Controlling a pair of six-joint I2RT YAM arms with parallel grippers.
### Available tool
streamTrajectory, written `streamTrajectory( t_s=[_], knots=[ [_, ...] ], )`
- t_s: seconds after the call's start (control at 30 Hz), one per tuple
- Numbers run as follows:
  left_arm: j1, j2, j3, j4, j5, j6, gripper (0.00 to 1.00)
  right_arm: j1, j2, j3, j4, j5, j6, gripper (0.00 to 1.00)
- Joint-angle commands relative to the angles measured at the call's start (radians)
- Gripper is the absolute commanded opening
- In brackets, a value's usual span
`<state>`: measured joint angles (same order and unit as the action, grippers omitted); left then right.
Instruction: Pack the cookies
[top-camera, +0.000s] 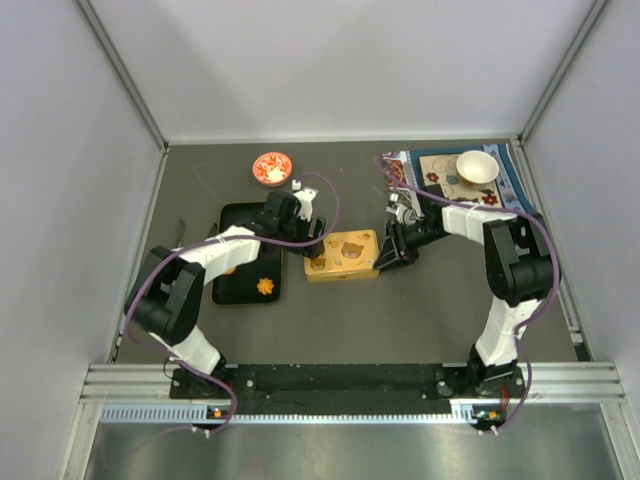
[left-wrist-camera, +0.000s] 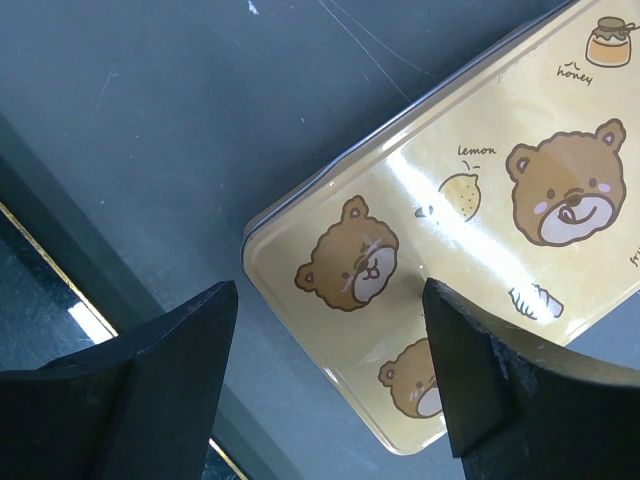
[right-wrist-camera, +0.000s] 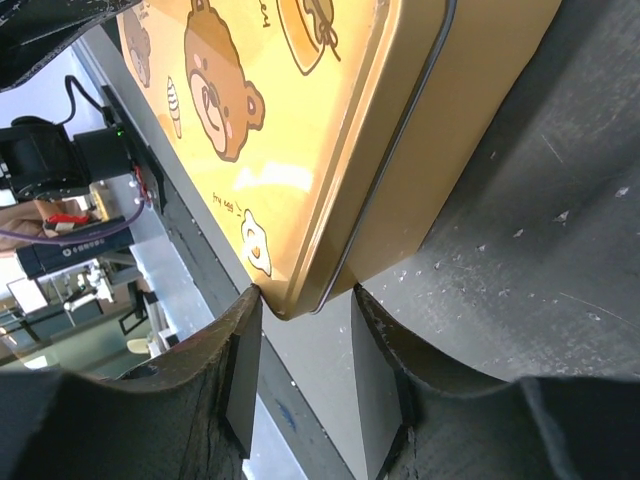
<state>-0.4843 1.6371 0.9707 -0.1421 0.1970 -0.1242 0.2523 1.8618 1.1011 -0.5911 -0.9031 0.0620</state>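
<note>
A yellow tin (top-camera: 343, 255) with bear pictures lies shut in the middle of the table. An orange flower-shaped cookie (top-camera: 265, 286) lies on the black tray (top-camera: 240, 216); another orange piece (top-camera: 232, 268) peeks out beside my left arm. My left gripper (top-camera: 318, 232) hovers open and empty over the tin's left end (left-wrist-camera: 470, 230), its fingers (left-wrist-camera: 190, 340) well apart. My right gripper (top-camera: 383, 255) is closed on the tin's right corner (right-wrist-camera: 330, 170): one fingertip (right-wrist-camera: 245, 320) touches the lid, the other the base wall.
A small red bowl (top-camera: 271, 167) with red-and-white bits stands behind the tray. A white cup (top-camera: 476, 166) sits on a patterned board (top-camera: 500, 185) at the back right. Metal rails edge the table on both sides.
</note>
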Motion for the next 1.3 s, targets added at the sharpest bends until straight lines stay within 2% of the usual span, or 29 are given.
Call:
streamTrajectory(
  t_s=[0.0, 0.2, 0.4, 0.63, 0.8, 1.03, 1.27],
  knots=[
    [0.007, -0.008, -0.007, -0.028, -0.062, 0.034, 0.80, 0.001, 0.027, -0.004, -0.070, 0.150, -0.083, 0.31],
    [0.007, -0.025, -0.016, -0.022, -0.048, 0.031, 0.80, 0.001, 0.037, 0.043, -0.065, 0.121, -0.068, 0.44],
    [0.007, -0.042, -0.024, -0.016, -0.036, 0.026, 0.80, -0.001, 0.054, 0.060, -0.050, 0.078, -0.033, 0.48],
    [0.007, -0.063, -0.035, -0.010, -0.031, 0.024, 0.80, -0.016, 0.028, 0.036, 0.042, -0.013, 0.048, 0.53],
    [0.007, -0.071, -0.041, -0.004, -0.031, 0.024, 0.80, -0.021, -0.016, -0.030, 0.207, -0.039, 0.134, 0.54],
    [0.007, -0.079, -0.049, -0.001, -0.030, 0.026, 0.80, -0.021, -0.004, -0.061, 0.269, -0.023, 0.183, 0.52],
    [0.006, -0.091, -0.093, 0.036, -0.010, 0.005, 0.79, -0.021, 0.042, -0.075, 0.300, 0.012, 0.194, 0.41]
  ],
)
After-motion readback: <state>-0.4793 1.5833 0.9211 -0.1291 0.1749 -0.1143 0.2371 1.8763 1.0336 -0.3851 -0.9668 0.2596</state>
